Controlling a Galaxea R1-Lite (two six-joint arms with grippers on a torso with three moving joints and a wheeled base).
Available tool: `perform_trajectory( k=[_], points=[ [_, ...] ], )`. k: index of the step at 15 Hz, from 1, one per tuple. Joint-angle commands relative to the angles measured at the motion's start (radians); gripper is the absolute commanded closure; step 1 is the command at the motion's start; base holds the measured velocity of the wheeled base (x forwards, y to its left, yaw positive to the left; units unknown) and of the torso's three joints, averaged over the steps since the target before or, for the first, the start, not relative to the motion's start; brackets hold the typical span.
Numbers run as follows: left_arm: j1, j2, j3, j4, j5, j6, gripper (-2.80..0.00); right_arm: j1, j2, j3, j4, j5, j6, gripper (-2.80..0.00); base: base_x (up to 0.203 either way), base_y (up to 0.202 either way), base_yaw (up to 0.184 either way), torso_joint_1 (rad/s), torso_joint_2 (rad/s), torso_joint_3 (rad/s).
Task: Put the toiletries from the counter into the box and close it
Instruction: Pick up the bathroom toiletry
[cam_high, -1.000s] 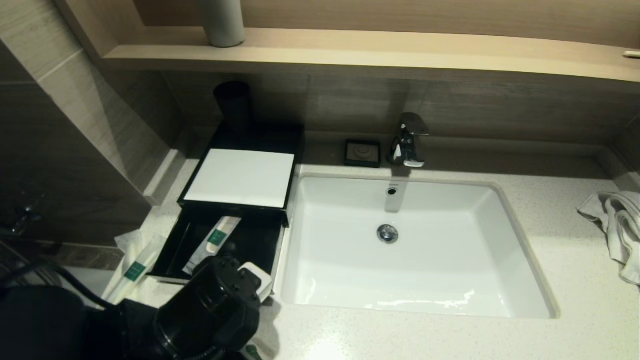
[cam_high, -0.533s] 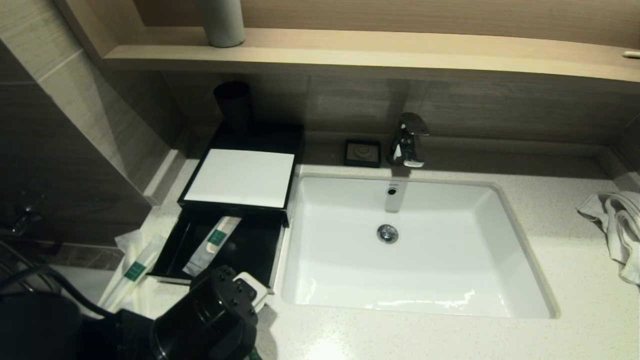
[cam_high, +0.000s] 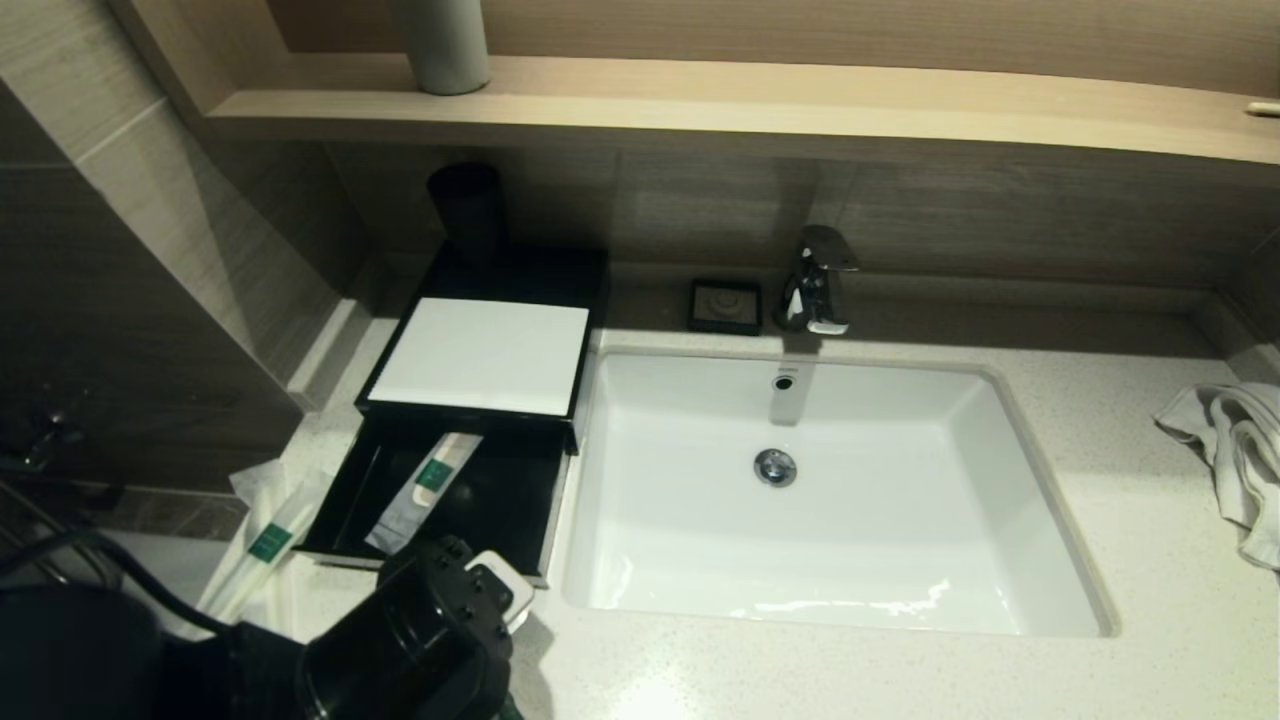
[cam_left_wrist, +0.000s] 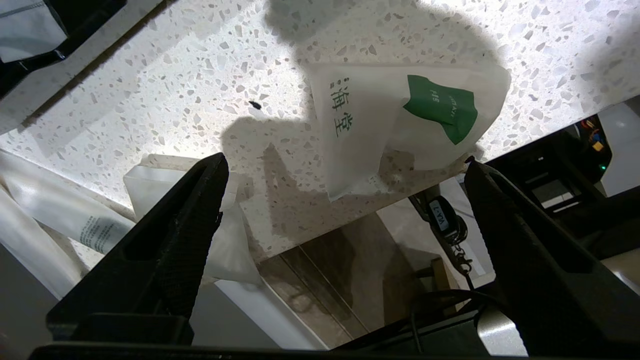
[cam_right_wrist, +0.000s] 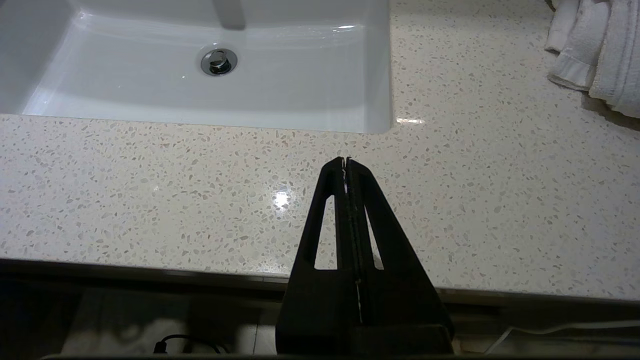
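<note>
- While the left arm crowds the near-left corner of the head view, the black box (cam_high: 487, 350) sits on the pale speckled surface (cam_high: 1120, 500) just left of the white sink (cam_high: 830, 500). Its front drawer (cam_high: 440, 495) stands pulled out, with one long sachet (cam_high: 425, 490) lying slantwise inside. Two more long sachets (cam_high: 270, 540) lie on the surface just left of the drawer. A white towel (cam_high: 1225, 450) lies at the far right, and a small black dish (cam_high: 725, 305) sits beside the tap (cam_high: 818, 280).
- From the left wrist view, the left end effector (cam_left_wrist: 345, 170) hangs over the front edge of the surface with its fingers (cam_left_wrist: 185, 235) spread wide and nothing between them. A short pouch (cam_left_wrist: 400, 120) with a green label lies at that edge, apart from both fingers. Another white sachet (cam_left_wrist: 220, 235) overhangs the edge near one finger.
- From the right wrist view, the right end effector (cam_right_wrist: 346, 161) is pressed together and empty, parked over the front edge of the surface before the sink.
</note>
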Motion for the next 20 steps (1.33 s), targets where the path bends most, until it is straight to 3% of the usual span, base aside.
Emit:
perform_trajectory(
  k=[1, 4, 8, 10, 15, 20],
  points=[
    [-0.054, 0.000, 0.013, -0.004, 0.029, -0.016, -2.80, 0.000, 0.000, 0.000, 0.000, 0.000, -0.001, 0.00, 0.000, 0.000, 0.000, 0.000, 0.00, 0.000],
    [-0.126, 0.007, 0.030, -0.059, 0.048, -0.129, -2.80, 0.000, 0.000, 0.000, 0.000, 0.000, 0.000, 0.00, 0.000, 0.000, 0.000, 0.000, 0.00, 0.000],
    [-0.148, 0.001, 0.059, -0.094, 0.047, -0.231, -2.80, 0.000, 0.000, 0.000, -0.001, 0.000, -0.001, 0.00, 0.000, 0.000, 0.000, 0.000, 0.00, 0.000],
    [-0.161, 0.003, 0.090, -0.180, 0.050, -0.278, -2.80, 0.000, 0.000, 0.000, -0.001, 0.000, -0.001, 0.00, 0.000, 0.000, 0.000, 0.000, 0.00, 0.000],
    [-0.161, 0.073, 0.196, -0.469, 0.178, -0.298, -2.80, 0.000, 0.000, 0.000, -0.001, 0.000, -0.001, 0.00, 0.000, 0.000, 0.000, 0.000, 0.00, 0.000],
    [-0.161, 0.065, 0.226, -0.491, 0.234, -0.301, -2.80, 0.000, 0.000, 0.000, 0.000, 0.000, -0.001, 0.00, 0.000, 0.000, 0.000, 0.000, 0.00, 0.000]
  ],
)
